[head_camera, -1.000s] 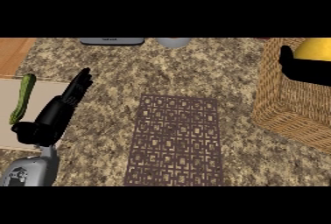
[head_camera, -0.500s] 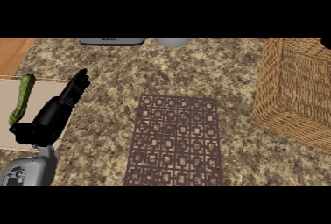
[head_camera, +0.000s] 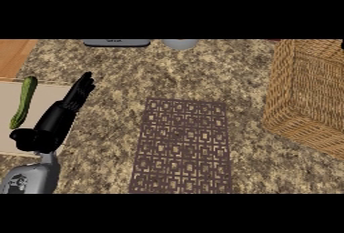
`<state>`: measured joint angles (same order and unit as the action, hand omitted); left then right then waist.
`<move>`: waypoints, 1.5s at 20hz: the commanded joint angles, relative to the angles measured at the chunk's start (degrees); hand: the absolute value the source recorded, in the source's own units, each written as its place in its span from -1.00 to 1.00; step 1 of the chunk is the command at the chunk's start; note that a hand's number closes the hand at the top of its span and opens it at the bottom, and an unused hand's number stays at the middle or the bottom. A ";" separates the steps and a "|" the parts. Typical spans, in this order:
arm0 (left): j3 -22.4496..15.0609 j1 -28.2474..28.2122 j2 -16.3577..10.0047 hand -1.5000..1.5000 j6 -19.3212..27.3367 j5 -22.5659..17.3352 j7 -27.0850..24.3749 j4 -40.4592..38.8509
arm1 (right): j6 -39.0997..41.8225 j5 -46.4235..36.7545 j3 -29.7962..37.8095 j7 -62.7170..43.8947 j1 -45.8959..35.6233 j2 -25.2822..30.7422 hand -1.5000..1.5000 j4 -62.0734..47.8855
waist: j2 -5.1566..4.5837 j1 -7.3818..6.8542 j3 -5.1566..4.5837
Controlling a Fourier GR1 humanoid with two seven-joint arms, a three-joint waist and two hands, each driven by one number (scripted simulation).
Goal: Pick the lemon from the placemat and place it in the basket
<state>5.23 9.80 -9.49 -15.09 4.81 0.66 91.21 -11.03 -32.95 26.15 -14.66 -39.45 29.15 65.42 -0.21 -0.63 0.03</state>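
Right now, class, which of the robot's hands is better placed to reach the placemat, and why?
Left, probably: the left hand is open just to the left of the placemat, with bare counter between them, while the right hand is out of view.

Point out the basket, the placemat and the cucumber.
basket [head_camera: 304, 133]: head view, on its woven near wall.
placemat [head_camera: 183, 145]: head view, on its bare middle.
cucumber [head_camera: 22, 103]: head view, midway along its length.
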 commanded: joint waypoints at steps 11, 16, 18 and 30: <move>-0.95 -0.83 1.75 0.00 1.27 0.94 -0.41 1.02 | -11.04 8.66 8.78 22.14 -2.46 5.11 -1.00 -20.67 | 0.01 -0.02 0.03; -1.12 1.92 1.40 0.00 0.86 1.55 -0.22 -2.40 | -14.19 7.34 5.95 28.88 -6.48 5.41 -1.00 -31.05 | -0.11 -0.16 0.01; -2.41 1.74 2.72 0.00 2.35 2.54 1.73 0.40 | -14.47 7.10 5.87 29.10 -10.05 7.78 -1.00 -34.47 | -0.13 -0.41 0.02; 0.00 -0.11 1.02 0.00 0.36 0.45 -0.45 -0.65 | -6.46 20.51 14.49 26.66 -12.56 13.14 -1.00 -35.69 | 0.03 -0.06 0.00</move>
<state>5.21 10.32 -8.87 -14.85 5.46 0.62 90.53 -19.50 -16.00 37.95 15.08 -50.43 40.18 31.49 -0.18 -0.69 0.04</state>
